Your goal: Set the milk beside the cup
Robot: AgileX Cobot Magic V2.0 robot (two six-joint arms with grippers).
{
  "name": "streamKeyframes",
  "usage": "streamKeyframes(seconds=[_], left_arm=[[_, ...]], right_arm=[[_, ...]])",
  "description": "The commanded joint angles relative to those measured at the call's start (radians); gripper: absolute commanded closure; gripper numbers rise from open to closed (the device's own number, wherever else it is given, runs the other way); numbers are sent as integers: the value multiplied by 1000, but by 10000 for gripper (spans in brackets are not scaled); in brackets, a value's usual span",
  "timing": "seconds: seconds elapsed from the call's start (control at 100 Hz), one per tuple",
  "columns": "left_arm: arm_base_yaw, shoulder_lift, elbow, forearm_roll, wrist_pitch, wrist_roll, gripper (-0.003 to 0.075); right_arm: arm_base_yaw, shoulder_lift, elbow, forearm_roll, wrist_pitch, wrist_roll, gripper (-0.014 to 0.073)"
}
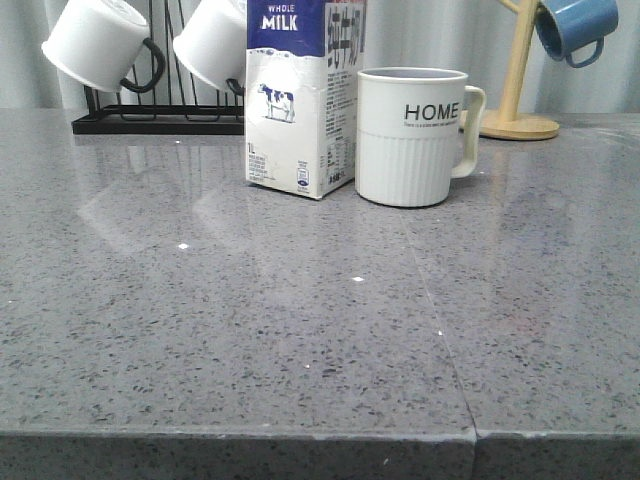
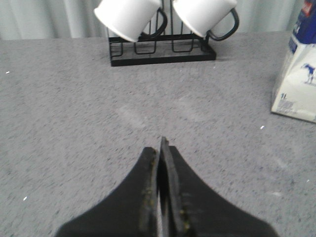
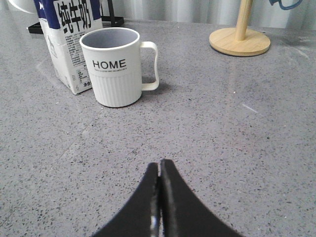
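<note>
**Milk carton upright beside the HOME cup, both pincers closed and empty**

While both arms are held well above the grey speckled table [image 1: 300,340], each pincer is pressed closed with nothing between its jaws: the left pincer [image 2: 161,148] and the right pincer [image 3: 160,170].

Ahead of the right pincer and well apart from it stands the cup [image 3: 116,66], white, ribbed on its lower half, lettered "HOME" in black, its white handle turned away from the milk. Just beside it, perhaps touching, stands the milk [image 1: 300,100], upright, white with a dark blue top, a small cow picture and "WHOLE MILK" lettering. Bare table lies between either pincer and the pair.

Farther beyond the left pincer, a black wire rack [image 2: 163,49] holds two white mugs [image 2: 129,15] with black handles. Beyond the right pincer, a wooden stand [image 3: 240,39] carries a blue mug [image 1: 575,28].
</note>
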Motion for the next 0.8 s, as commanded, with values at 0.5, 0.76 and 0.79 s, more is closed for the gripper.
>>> streamKeyframes(seconds=[0.5, 0.76, 0.79], left_arm=[[61, -373, 167, 8, -22, -3, 741], [78, -457, 245, 50, -36, -7, 741], [84, -467, 259, 72, -50, -28, 741]], right_arm=[[-3, 11, -28, 2, -70, -1, 659], [-3, 11, -28, 2, -70, -1, 659], [-3, 11, -28, 2, -70, -1, 659]])
